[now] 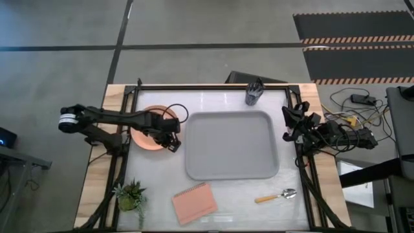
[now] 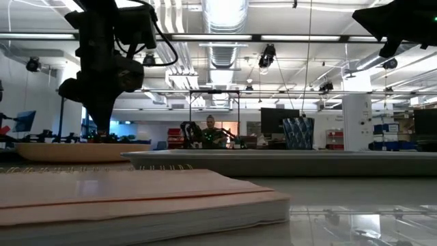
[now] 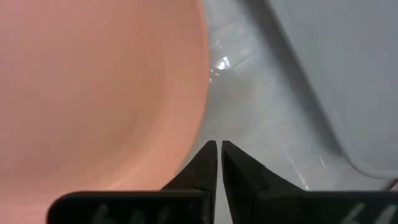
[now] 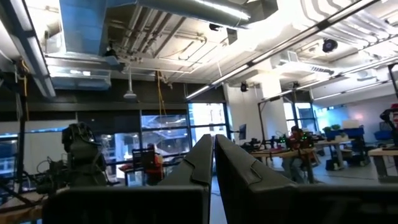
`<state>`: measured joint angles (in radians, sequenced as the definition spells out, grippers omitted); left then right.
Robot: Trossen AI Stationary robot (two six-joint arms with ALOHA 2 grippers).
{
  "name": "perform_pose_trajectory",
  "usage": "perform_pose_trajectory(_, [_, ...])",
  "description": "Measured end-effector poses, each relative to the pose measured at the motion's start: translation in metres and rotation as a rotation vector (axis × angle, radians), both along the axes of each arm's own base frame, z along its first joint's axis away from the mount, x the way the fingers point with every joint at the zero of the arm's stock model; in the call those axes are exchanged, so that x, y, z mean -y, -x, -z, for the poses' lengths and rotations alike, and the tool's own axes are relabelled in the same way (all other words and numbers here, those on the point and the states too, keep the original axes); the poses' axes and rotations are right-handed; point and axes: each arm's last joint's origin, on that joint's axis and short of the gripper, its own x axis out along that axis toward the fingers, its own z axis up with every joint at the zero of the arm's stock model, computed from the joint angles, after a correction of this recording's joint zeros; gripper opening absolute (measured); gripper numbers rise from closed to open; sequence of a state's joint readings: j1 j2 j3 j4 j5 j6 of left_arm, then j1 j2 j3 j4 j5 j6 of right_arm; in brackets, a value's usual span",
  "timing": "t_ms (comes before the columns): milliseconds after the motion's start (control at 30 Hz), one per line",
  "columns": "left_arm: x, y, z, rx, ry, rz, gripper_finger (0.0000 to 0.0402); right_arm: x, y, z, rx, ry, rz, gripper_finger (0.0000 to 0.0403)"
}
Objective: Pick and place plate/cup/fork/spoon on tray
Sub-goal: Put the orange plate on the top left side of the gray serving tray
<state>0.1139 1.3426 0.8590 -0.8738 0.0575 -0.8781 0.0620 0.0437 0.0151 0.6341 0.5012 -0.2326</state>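
The salmon-orange plate [image 1: 143, 138] lies on the table to the left of the light-grey tray [image 1: 233, 145]. My left gripper [image 1: 173, 146] is shut and points down over the bare table, just off the plate's rim [image 3: 198, 93], between the plate and the tray [image 3: 348, 74]. The dark cup [image 1: 253, 94] stands past the tray's far right corner. The orange-handled spoon [image 1: 277, 196] lies near the tray's near right corner. The fork is out of view. My right gripper [image 1: 289, 124] waits shut at the table's right edge, and its fingers [image 4: 214, 140] point into the room.
A salmon-pink notebook [image 1: 194, 202] lies near the table's front edge, with a small potted plant [image 1: 131, 195] to its left. Bare table shows between the tray and the notebook.
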Motion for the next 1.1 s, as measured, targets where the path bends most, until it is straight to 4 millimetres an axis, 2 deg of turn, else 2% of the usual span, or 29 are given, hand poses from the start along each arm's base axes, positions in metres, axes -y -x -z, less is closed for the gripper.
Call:
perform_pose_trajectory(333, [0.000, -0.002, 0.010, -0.043, -0.081, 0.069, 0.0120, 0.000, 0.000, 0.000, -0.006, 0.010, 0.007, 0.0009])
perform_pose_trajectory(467, [0.000, -0.004, 0.021, -0.030, -0.087, 0.073, 0.0135, 0.000, 0.000, 0.000, -0.006, 0.010, 0.007, 0.0009])
perform_pose_trajectory(667, [0.000, -0.002, 0.031, -0.036, -0.114, 0.072, 0.0108, 0.000, 0.000, 0.000, -0.006, 0.011, 0.007, 0.0009])
perform_pose_trajectory(900, [0.000, -0.002, 0.030, -0.038, -0.138, 0.090, 0.0010, 0.000, 0.000, 0.000, -0.005, 0.011, 0.007, 0.0009])
perform_pose_trajectory(1100, [0.001, -0.003, 0.026, -0.034, -0.196, 0.110, 0.0002, 0.000, 0.000, 0.000, -0.005, 0.011, 0.007, 0.0009])
